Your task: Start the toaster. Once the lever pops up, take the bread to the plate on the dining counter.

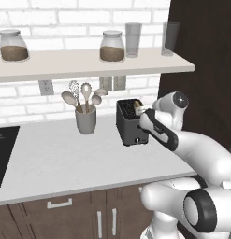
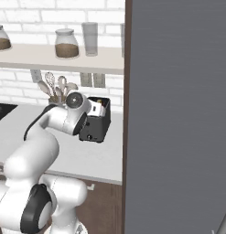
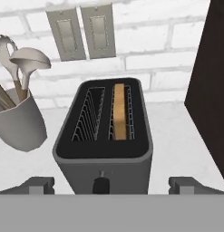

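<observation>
The dark grey toaster (image 3: 104, 136) stands on the light worktop against the brick wall, also seen from the base as toaster (image 1: 130, 125) and toaster (image 2: 95, 124). A tan slice of bread (image 3: 119, 112) sits upright in its right slot; the left slot is empty. A small dark lever (image 3: 101, 184) shows low on the near narrow end. My gripper (image 3: 112, 185) hovers just above and in front of that end, open wide, with one fingertip on each side of the toaster and nothing between them. The plate and the dining counter are out of view.
A grey crock of utensils (image 1: 85, 119) stands left of the toaster. A shelf (image 1: 89, 63) with jars and glasses hangs above. A tall dark panel (image 3: 211, 81) rises close on the toaster's right. A black cooktop (image 1: 2, 154) lies far left.
</observation>
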Controlling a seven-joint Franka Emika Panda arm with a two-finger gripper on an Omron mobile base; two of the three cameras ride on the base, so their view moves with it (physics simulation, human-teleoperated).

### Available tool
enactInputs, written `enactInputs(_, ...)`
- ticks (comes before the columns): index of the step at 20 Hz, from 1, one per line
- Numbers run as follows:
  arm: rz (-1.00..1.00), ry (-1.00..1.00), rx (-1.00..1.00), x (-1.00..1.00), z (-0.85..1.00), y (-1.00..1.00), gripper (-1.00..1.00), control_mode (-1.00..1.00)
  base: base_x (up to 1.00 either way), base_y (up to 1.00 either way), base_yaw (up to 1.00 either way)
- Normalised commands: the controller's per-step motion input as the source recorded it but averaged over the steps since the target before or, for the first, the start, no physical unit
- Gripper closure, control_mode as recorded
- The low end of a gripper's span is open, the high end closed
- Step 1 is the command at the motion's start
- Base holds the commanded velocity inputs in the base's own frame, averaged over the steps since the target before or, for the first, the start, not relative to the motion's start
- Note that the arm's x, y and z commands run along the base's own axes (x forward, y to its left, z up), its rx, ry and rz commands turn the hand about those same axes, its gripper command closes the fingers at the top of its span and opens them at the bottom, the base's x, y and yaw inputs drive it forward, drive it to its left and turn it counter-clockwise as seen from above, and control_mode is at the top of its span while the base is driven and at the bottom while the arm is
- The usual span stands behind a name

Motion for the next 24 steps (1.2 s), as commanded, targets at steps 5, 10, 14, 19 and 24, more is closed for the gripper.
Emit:
enactInputs(5,-0.02,0.00,0.00,0.31,0.00,-0.04,-1.00,-1.00,0.00,0.00,0.00)
enactInputs(10,0.00,0.00,0.00,0.42,-0.01,-0.05,-1.00,-1.00,0.00,0.00,0.00)
enactInputs(14,0.00,-0.03,0.00,0.59,-0.12,-0.06,-1.00,-1.00,0.00,0.00,0.00)
enactInputs(19,0.00,-0.08,0.00,0.19,-0.18,-0.01,-1.00,-1.00,0.00,0.00,0.00)
enactInputs(24,0.00,-0.11,0.00,0.03,-0.24,0.00,-1.00,-1.00,0.00,0.00,0.00)
